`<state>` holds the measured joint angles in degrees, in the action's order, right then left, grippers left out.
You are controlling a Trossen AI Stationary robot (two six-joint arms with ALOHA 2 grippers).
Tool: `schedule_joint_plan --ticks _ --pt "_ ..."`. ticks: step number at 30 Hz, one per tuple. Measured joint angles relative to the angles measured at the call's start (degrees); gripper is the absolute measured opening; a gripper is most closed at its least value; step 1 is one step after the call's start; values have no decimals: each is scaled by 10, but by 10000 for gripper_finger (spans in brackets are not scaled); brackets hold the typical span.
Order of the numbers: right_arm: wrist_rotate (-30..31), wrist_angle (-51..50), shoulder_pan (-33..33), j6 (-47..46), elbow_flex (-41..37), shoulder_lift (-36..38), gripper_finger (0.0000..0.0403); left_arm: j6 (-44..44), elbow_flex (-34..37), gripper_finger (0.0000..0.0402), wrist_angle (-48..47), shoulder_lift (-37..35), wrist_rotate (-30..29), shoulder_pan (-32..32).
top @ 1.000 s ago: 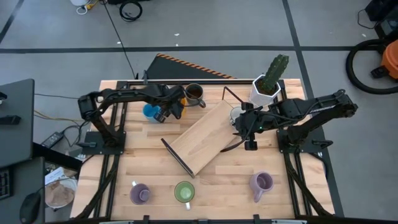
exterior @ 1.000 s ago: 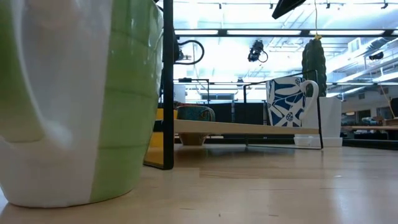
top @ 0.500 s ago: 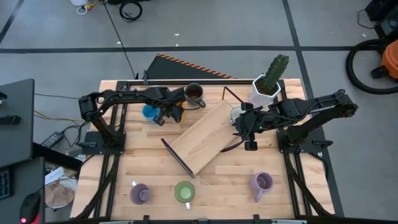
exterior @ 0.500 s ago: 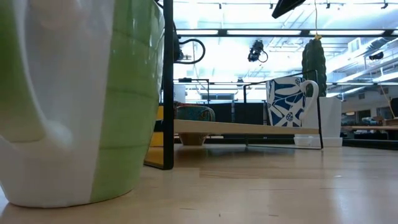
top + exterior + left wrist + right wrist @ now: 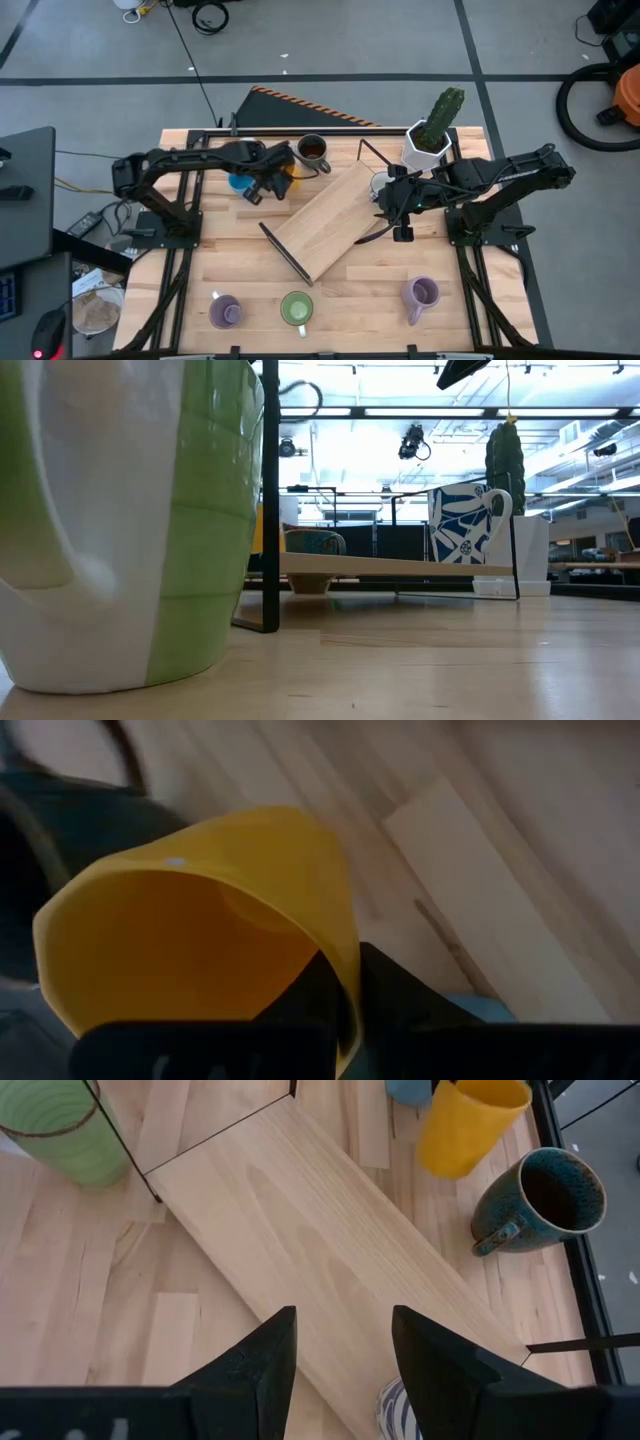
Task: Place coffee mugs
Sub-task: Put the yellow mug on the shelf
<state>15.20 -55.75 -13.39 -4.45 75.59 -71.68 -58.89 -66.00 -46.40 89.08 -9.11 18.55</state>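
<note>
My left gripper (image 5: 268, 183) is at the table's far left, shut on an orange mug (image 5: 200, 930), which also shows in the right wrist view (image 5: 465, 1125). A blue mug (image 5: 240, 180) stands just left of it and a dark teal mug (image 5: 313, 150) behind it. My right gripper (image 5: 340, 1370) hangs open over the right end of the slanted wooden shelf board (image 5: 325, 220), touching nothing. A white mug with a blue pattern (image 5: 465, 525) stands on that end of the board. A green mug (image 5: 296, 308) and two purple mugs (image 5: 223, 310) (image 5: 420, 293) stand upright along the near edge. My left gripper pinches the orange mug's rim (image 5: 345, 970), one finger inside the mug and one finger (image 5: 410, 1005) outside its wall. The fingers come steeply from above. The mug hangs tilted, its mouth toward the wrist camera, lifted clear of the table.
A white pot with a green cactus (image 5: 428, 140) stands at the far right, behind my right arm. The shelf board's thin black wire frame (image 5: 270, 500) rises at its ends. Bare tabletop lies between the board and the near row of mugs.
My left gripper has risen and drawn back a little toward the table's left and near side, taking the orange mug with it. The mug has come off the table and now hangs tilted beside the blue mug.
</note>
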Motion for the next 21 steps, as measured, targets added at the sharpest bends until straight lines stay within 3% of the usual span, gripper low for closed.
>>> schedule_joint_plan --ticks 6,16,21 --pt "0 0 0 -7 0 0 172 37 -3 24 3 -31 13 -13" --pt "2 -2 -10 -47 0 1 172 110 -144 24 0 -32 61 -51" --pt "43 -3 -39 -65 0 1 172 156 -157 24 78 -28 91 -54"
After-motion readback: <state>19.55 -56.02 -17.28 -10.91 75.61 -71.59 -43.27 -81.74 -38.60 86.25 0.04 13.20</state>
